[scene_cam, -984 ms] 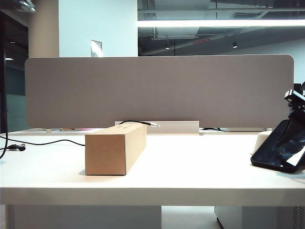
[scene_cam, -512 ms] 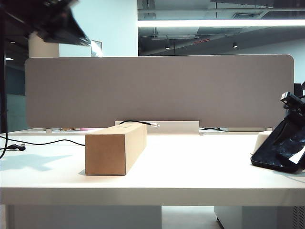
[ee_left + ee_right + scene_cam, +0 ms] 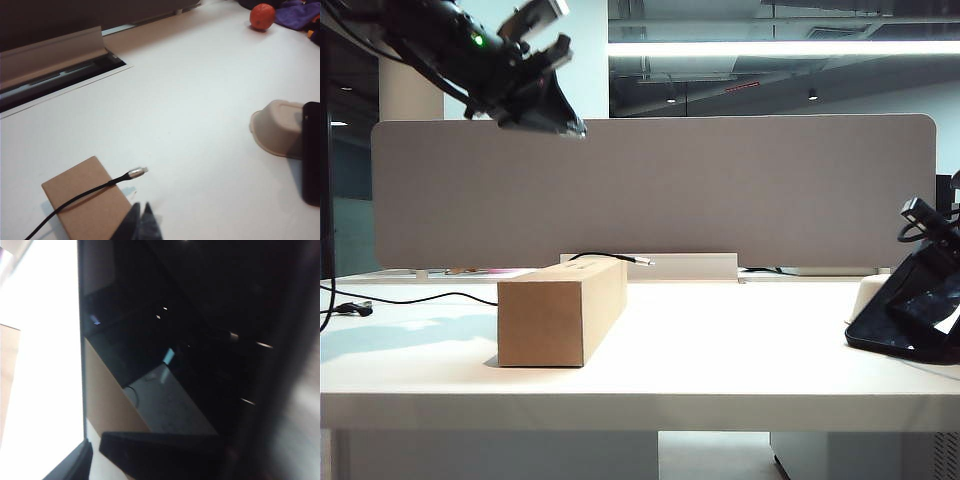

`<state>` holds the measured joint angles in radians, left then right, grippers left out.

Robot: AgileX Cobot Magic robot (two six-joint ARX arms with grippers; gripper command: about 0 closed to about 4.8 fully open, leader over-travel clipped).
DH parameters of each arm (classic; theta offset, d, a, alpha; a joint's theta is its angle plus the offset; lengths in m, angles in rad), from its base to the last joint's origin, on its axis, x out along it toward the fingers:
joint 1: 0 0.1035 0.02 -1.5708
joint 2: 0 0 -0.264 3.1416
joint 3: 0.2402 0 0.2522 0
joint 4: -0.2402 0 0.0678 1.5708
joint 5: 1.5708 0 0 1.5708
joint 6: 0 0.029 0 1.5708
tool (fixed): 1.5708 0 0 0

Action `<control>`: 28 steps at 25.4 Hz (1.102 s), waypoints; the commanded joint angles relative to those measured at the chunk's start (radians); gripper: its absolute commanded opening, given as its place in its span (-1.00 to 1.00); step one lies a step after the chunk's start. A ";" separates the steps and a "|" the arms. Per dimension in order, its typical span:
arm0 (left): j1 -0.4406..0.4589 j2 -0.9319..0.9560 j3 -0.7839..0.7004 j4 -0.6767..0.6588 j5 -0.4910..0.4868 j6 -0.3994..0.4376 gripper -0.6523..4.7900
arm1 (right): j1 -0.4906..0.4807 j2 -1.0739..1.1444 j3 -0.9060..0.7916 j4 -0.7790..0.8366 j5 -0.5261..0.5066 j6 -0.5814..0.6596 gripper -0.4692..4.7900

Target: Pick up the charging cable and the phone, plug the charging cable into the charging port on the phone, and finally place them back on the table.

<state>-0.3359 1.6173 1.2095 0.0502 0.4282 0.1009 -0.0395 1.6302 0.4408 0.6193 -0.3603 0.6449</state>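
Note:
The charging cable (image 3: 610, 257) lies along the top of a cardboard box, its silvery plug (image 3: 137, 171) sticking out past the box's end. My left gripper (image 3: 548, 112) hangs high above the table's left half, shut and empty; in the left wrist view its tips (image 3: 142, 222) meet just past the box. The phone (image 3: 905, 322) leans tilted at the table's right end, black and glossy. My right gripper (image 3: 923, 285) is down at the phone. In the right wrist view its jaws (image 3: 95, 452) stand apart at the edge of the phone's screen (image 3: 200, 315). The charging port is not visible.
The cardboard box (image 3: 560, 310) stands left of centre on the white table (image 3: 720, 350). An upturned beige bowl (image 3: 276, 127) sits under the phone. An orange ball (image 3: 262, 16) lies far off. A grey divider (image 3: 650, 190) and a cable tray (image 3: 55, 70) line the back.
My left arm has swung in from the upper left, moving right and lower over the table. My right gripper has stayed down at the phone and its jaws have narrowed.

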 commanded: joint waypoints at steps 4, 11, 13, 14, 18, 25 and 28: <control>-0.012 0.029 0.023 0.008 -0.027 0.052 -0.78 | 0.001 0.062 0.000 0.023 -0.043 0.032 -0.42; -0.012 0.033 0.033 0.009 -0.050 0.109 -0.78 | 0.001 0.061 0.000 0.103 -0.159 0.034 -0.85; -0.013 0.052 0.071 -0.004 -0.050 0.143 -0.78 | 0.002 0.053 0.000 0.134 -0.228 0.042 -0.85; -0.013 0.063 0.096 -0.027 -0.053 0.181 -0.78 | 0.002 0.051 0.000 0.140 -0.244 0.044 -0.85; -0.053 0.169 0.290 -0.218 -0.183 0.380 -0.78 | 0.002 -0.015 0.000 0.137 -0.291 0.048 -0.85; -0.100 0.332 0.489 -0.328 -0.177 0.543 -0.78 | 0.002 -0.143 0.000 0.121 -0.327 0.066 -0.85; -0.112 0.393 0.546 -0.402 -0.192 0.638 -0.77 | 0.002 -0.190 0.000 0.110 -0.331 0.066 -0.85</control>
<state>-0.4419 2.0010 1.7466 -0.3241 0.2409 0.6914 -0.0372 1.4540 0.4332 0.7006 -0.6807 0.7109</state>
